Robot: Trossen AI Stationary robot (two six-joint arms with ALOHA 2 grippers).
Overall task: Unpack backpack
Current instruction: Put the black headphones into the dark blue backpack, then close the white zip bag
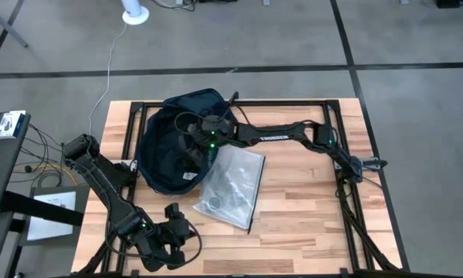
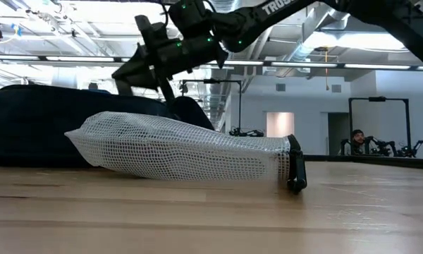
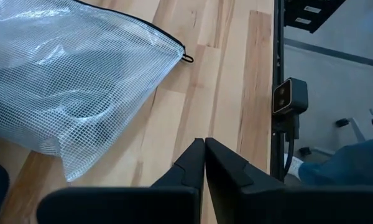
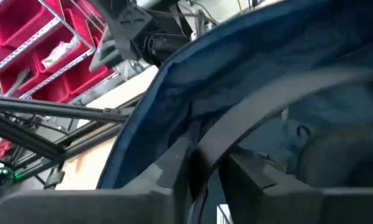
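Note:
The dark navy backpack (image 1: pixel 166 147) lies open on the table's far left part; it also shows behind the pouch in the low view (image 2: pixel 35 127). My right gripper (image 1: pixel 194 141) reaches from the right into its opening, above the cloth (image 2: pixel 127 74). Its fingers stand a little apart (image 4: pixel 211 171), with a dark strap (image 4: pixel 280 93) running between them and the blue rim (image 4: pixel 174 81) beyond. A clear mesh pouch (image 1: pixel 231 185) lies flat beside the backpack (image 2: pixel 183 148). My left gripper (image 1: pixel 184 234) waits shut near the front edge (image 3: pixel 204 155), close to the pouch (image 3: pixel 68 74). My right gripper has the backpack's dark strap (image 4: pixel 202 152) between its slightly parted fingers, and comes in from the table's right, slanting down. Whether the fingers touch the strap, I cannot tell.
Black frame rails (image 1: pixel 339 177) run along the table's sides. A small camera (image 3: pixel 290 99) sits at the near edge. Bare wood (image 1: pixel 309 208) lies right of the pouch. Red storage bins (image 4: pixel 43 50) stand beyond the table.

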